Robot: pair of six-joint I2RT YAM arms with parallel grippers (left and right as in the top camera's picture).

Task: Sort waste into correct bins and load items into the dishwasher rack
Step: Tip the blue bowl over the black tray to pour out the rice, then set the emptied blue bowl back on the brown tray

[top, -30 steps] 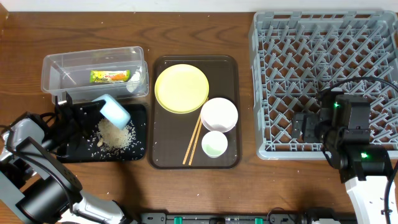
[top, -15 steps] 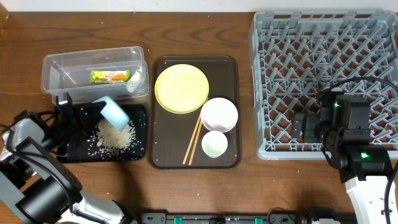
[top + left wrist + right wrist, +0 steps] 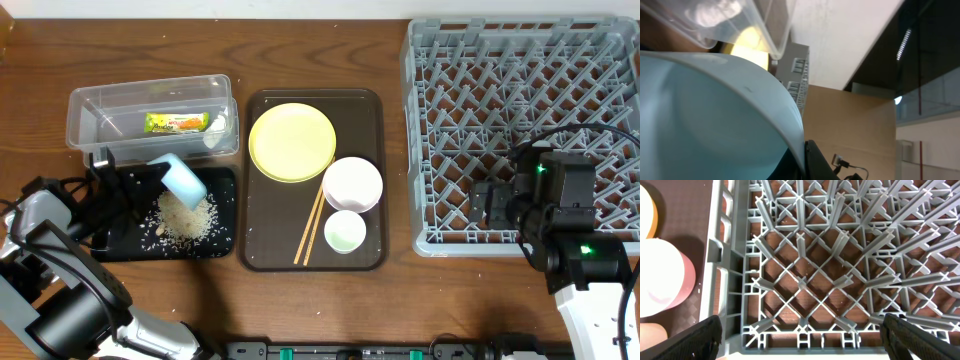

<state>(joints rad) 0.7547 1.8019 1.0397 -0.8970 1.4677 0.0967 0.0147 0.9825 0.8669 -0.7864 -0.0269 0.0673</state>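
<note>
My left gripper (image 3: pixel 150 178) is shut on the rim of the light blue bowl (image 3: pixel 183 178), holding it tipped over the black tray (image 3: pixel 225 215). White rice scraps (image 3: pixel 183 220) lie heaped in that tray. In the left wrist view the bowl (image 3: pixel 710 115) fills the lower left of the frame with a finger (image 3: pixel 815 162) on its rim. The yellow-green wrapper (image 3: pixel 176 123) lies in the clear tub (image 3: pixel 90 105). The yellow plate (image 3: pixel 291 142), white bowl (image 3: pixel 352 184), pale cup (image 3: pixel 345 231) and chopsticks (image 3: pixel 312 227) sit on the brown tray (image 3: pixel 265 255). My right gripper (image 3: pixel 492 203) is open and empty over the grey rack (image 3: pixel 520 90), whose lattice also shows in the right wrist view (image 3: pixel 805 280).
The rack's near left corner (image 3: pixel 720 255) lies under the right gripper. The white bowl (image 3: pixel 660 275) shows beside it. Cables lie around the left arm at the table's left edge (image 3: pixel 60 195).
</note>
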